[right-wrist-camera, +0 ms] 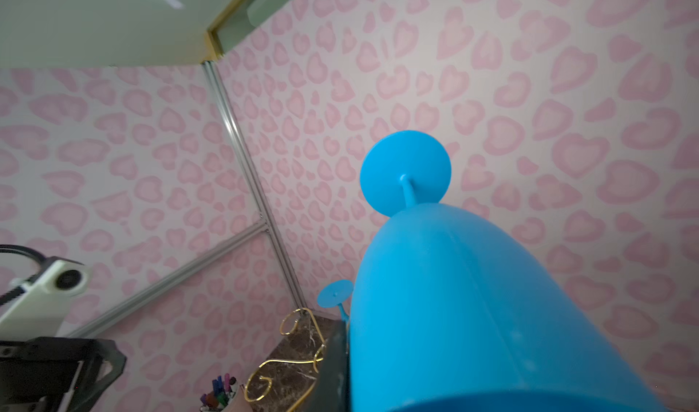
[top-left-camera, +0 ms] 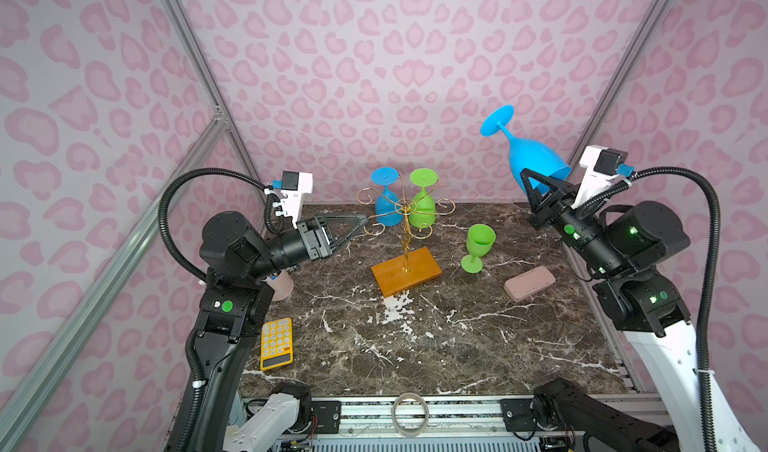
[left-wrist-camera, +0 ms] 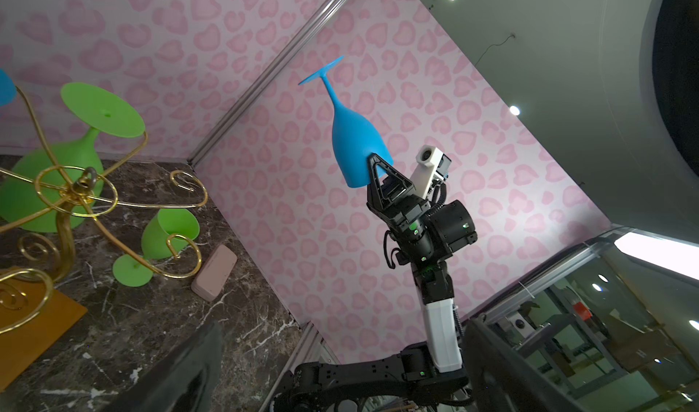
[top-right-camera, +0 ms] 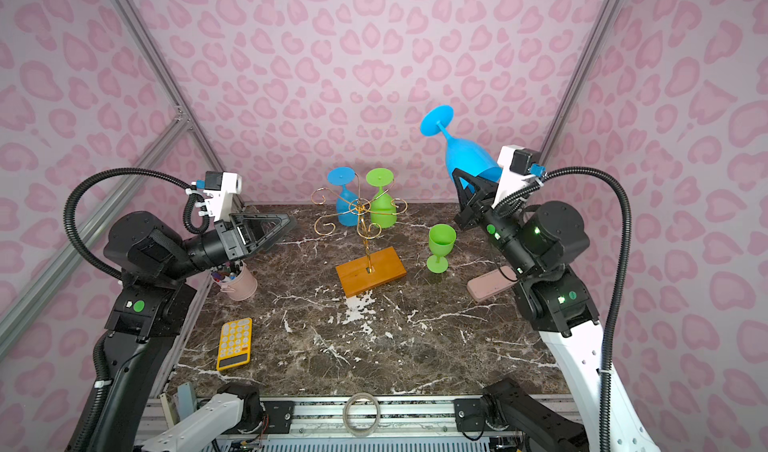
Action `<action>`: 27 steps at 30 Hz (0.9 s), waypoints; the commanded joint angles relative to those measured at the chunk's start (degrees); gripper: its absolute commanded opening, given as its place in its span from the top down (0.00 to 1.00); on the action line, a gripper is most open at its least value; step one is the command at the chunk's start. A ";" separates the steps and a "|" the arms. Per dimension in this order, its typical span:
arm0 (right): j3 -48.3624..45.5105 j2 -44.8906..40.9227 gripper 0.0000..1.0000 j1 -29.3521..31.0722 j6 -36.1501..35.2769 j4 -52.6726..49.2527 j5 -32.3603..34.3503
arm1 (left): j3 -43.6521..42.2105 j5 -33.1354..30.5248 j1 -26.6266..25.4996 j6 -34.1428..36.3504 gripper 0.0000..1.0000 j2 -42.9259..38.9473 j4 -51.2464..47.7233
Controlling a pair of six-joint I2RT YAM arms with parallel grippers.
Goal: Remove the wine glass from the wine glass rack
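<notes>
Left pincer [top-left-camera: 360, 221] agape, right pincer [top-left-camera: 536, 181] clamped, raised

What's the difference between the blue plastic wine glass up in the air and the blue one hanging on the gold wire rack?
The raised blue plastic wine glass is pinched near its rim by the right gripper and leans; the hanging blue wine glass hangs straight, untouched. The raised one is clear of the gold wire rack; the hanging one sits in its arms beside a green plastic wine glass. Both are foot-up, same colour and shape.
</notes>
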 commanded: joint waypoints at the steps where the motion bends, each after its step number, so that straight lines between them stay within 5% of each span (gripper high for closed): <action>1: 5.63 4.39 1.00 -2.50 -5.98 -19.69 2.28 | 0.27 -6.26 0.05 8.74 0.01 -0.97 -2.02; 6: 9.48 8.63 1.00 -3.29 -12.63 -27.88 12.18 | -0.52 -11.76 0.02 14.82 0.01 -2.97 -3.20; 12: 13.96 14.06 1.00 -7.34 -16.18 -33.20 16.47 | -0.78 -17.72 0.06 23.03 0.03 -5.73 -5.05; 19: 22.01 26.72 1.00 -11.15 -19.99 -43.96 10.94 | -4.36 -24.11 0.06 28.40 0.03 -7.76 -6.95; 27: 19.62 34.68 1.00 -14.33 -22.27 -45.73 9.51 | -5.39 -29.68 0.08 33.20 0.04 -8.93 -10.09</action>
